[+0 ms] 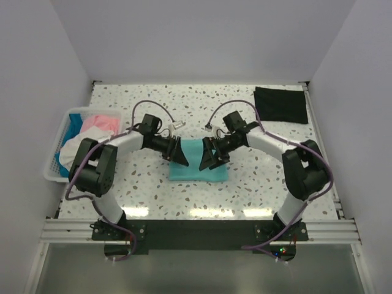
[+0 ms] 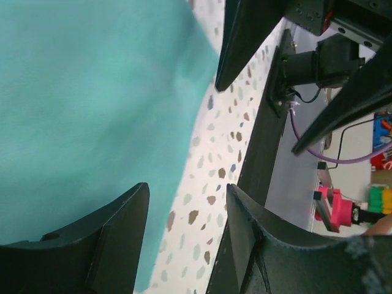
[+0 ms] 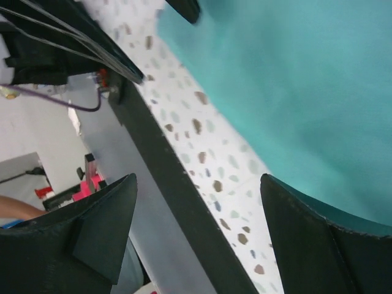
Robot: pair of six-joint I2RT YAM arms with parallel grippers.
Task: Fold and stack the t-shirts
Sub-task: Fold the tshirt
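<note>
no readable text, no labels, no numbers anywhere

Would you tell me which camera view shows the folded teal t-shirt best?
The top external view: the teal t-shirt appears almost whole there, a folded rectangle with the gripper tips over its middle. Each wrist view shows only a close patch of its cloth and one edge, so its outline is lost.
</note>
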